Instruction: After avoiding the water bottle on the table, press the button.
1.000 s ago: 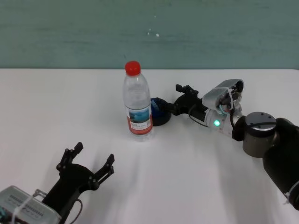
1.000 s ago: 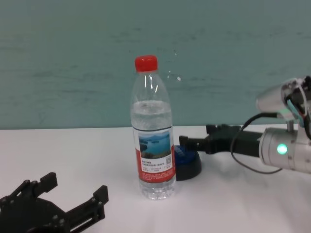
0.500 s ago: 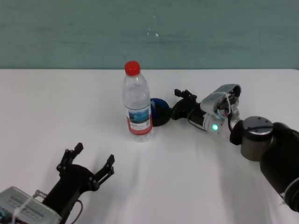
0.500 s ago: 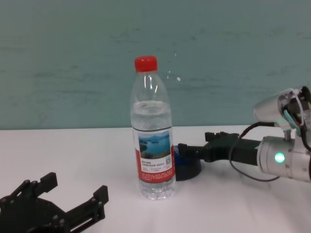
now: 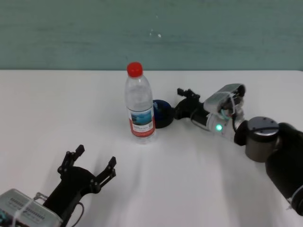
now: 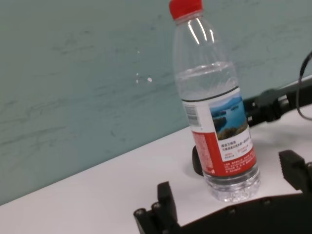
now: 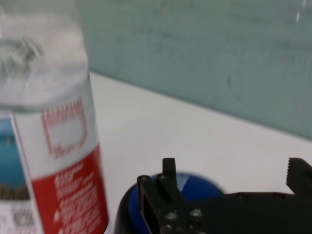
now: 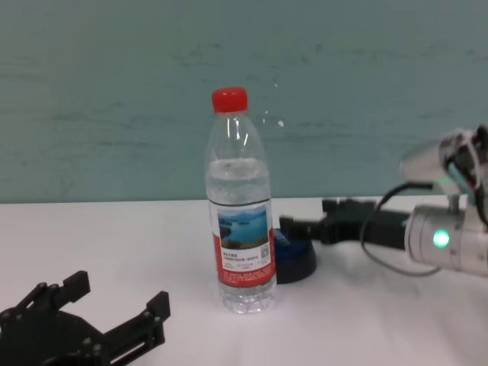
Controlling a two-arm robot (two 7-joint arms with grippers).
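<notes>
The water bottle (image 5: 140, 105) stands upright mid-table, red cap on, label facing me. Just behind it to the right sits the button (image 5: 163, 113), its blue dome on a black base, partly hidden by the bottle (image 8: 240, 221) in the chest view. My right gripper (image 5: 180, 105) reaches in from the right, open, fingers spread just over the button's (image 7: 192, 183) right edge; whether it touches the button does not show. My left gripper (image 5: 90, 166) rests open near the table's (image 5: 57, 109) front left, holding nothing, well short of the bottle (image 6: 214, 112).
A teal wall runs along the table's far edge. The right forearm (image 5: 222, 120) with its green light and cables stretches across the right side of the table. White tabletop lies to the left of the bottle and in front of it.
Half a second ago the right gripper had dipped lower and farther over the button; now it sits slightly higher and back. Bottle, button and left arm have not moved.
</notes>
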